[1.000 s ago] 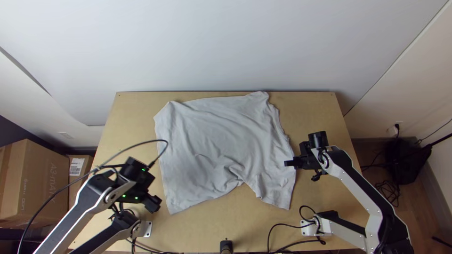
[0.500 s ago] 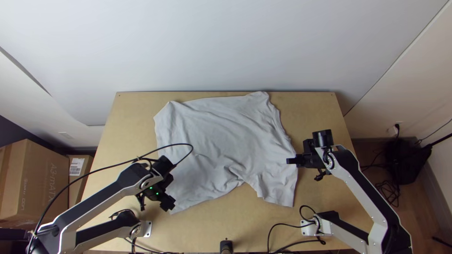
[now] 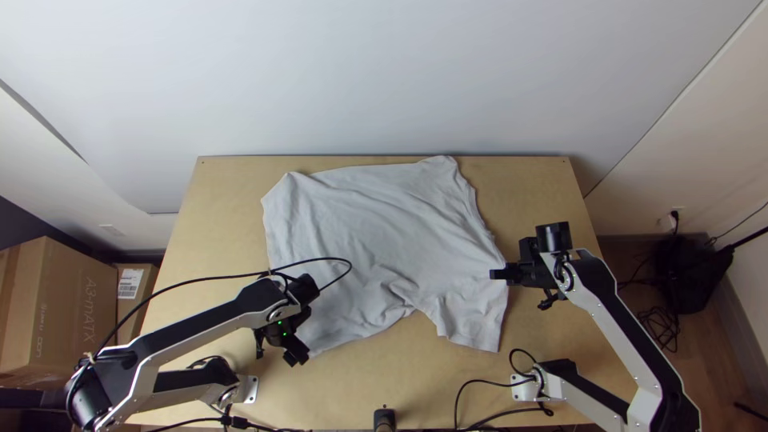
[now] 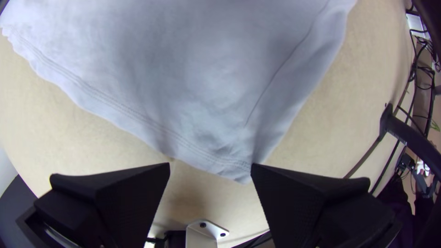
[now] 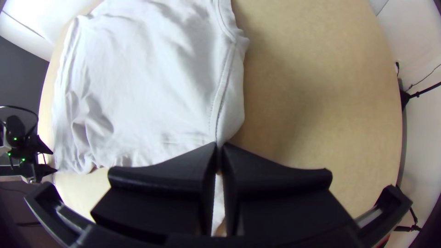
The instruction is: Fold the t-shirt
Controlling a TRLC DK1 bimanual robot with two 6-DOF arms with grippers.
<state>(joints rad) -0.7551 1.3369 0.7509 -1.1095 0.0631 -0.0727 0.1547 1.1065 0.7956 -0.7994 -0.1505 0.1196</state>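
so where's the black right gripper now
In the top view, the black right gripper is closed on the right edge of the grey cloth t-shirt.

Left arm [image 3: 192, 331] angled in from near left, elbow bent; left gripper [image 3: 297, 354] at near left, pitched down, fingers spread wide apart. Right arm [image 3: 614, 326] elbow bent at near right, forearm running far and left; right gripper [image 3: 498, 274] pointing left, fingers pinched together

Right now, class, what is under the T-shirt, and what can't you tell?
The wooden table is under the T-shirt; its surface shows on either side. The part beneath the cloth is covered, so whether anything else lies there cannot be seen.
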